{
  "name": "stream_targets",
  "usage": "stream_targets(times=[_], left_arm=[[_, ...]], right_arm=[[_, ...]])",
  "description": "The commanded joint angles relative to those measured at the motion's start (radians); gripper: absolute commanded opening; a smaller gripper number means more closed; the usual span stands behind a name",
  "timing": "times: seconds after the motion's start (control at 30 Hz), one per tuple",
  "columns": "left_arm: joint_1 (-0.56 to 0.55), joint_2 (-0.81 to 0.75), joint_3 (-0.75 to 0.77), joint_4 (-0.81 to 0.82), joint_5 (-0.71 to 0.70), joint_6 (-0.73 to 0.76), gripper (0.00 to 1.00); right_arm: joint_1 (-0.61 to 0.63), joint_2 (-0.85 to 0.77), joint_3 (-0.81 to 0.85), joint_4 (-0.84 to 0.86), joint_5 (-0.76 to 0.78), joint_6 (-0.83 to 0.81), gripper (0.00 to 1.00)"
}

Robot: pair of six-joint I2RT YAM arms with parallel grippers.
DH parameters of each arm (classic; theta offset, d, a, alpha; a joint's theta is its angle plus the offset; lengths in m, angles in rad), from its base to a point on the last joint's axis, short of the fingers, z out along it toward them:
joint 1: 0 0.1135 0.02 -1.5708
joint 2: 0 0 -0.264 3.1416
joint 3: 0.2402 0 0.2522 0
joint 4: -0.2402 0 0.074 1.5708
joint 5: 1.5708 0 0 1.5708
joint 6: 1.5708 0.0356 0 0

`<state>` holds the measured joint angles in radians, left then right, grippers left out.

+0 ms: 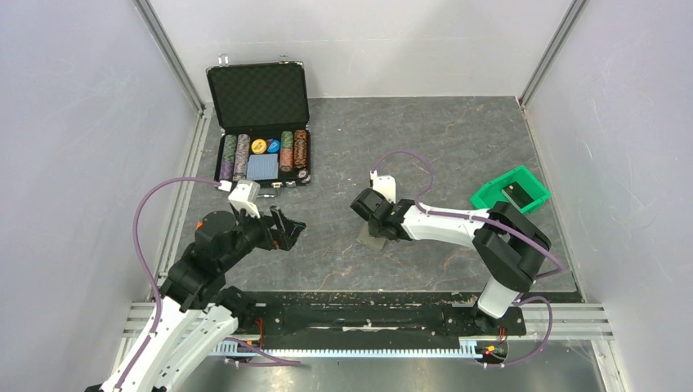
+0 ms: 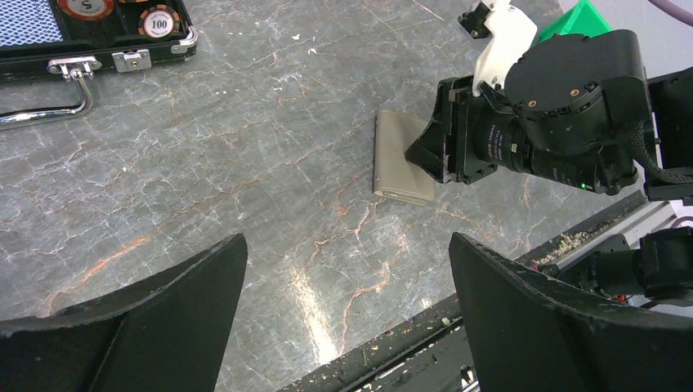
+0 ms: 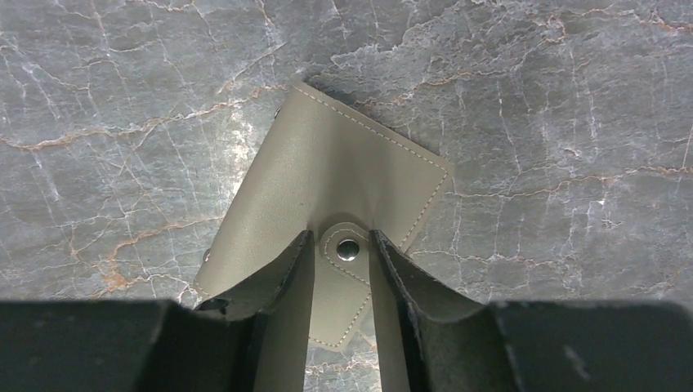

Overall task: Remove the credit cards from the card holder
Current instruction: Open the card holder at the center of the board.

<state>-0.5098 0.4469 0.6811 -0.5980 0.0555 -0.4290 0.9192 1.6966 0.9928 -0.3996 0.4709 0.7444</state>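
The pale walls (image 1: 82, 122) enclose the cell on three sides. The table (image 1: 458, 139) is a grey, marble-veined slab with a dull sheen, and crumbs lie along its near rail.

The left arm is held raised at the near left. The left gripper (image 2: 345, 243) hovers above bare table with its fingers spread wide and nothing between them. It appears parked to leave the work to the other arm.

An open black chip case (image 1: 261, 122) lies at the far left and a green bin (image 1: 490, 198) at the far right, both well apart from the work.

The card holder (image 3: 327, 171) lies flat and folded shut near the table's middle, tan outer side up. No credit cards show.

The right gripper (image 3: 342, 241) bears down on the card holder's right edge, its fingers narrowed to either side of the snap tab (image 3: 339, 302). Whether they pinch the tab or only flank it cannot be told. The placement suggests an attempt to undo the snap, since the holder must be opened before any card can be drawn.
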Motion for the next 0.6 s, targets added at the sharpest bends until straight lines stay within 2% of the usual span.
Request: stream_targets(times=[0.0, 0.13, 0.23, 0.27, 0.57], left_arm=[[0.005, 0.003, 0.025, 0.01, 0.009, -0.002, 1.0], [0.005, 0.008, 0.025, 0.012, 0.007, -0.003, 1.0], [0.004, 0.013, 0.025, 0.012, 0.007, -0.004, 1.0], [0.004, 0.017, 0.026, 0.012, 0.008, -0.003, 1.0], [0.004, 0.056, 0.035, -0.005, 0.002, -0.001, 1.0]], right_arm=[[0.006, 0.006, -0.021, 0.015, 0.016, 0.019, 0.3], [0.006, -0.018, -0.038, 0.014, 0.033, 0.014, 0.21], [0.006, -0.04, -0.056, 0.027, 0.038, -0.007, 0.03], [0.006, -0.048, -0.062, 0.035, 0.036, -0.015, 0.0], [0.006, -0.159, -0.161, 0.206, -0.052, -0.14, 0.0]])
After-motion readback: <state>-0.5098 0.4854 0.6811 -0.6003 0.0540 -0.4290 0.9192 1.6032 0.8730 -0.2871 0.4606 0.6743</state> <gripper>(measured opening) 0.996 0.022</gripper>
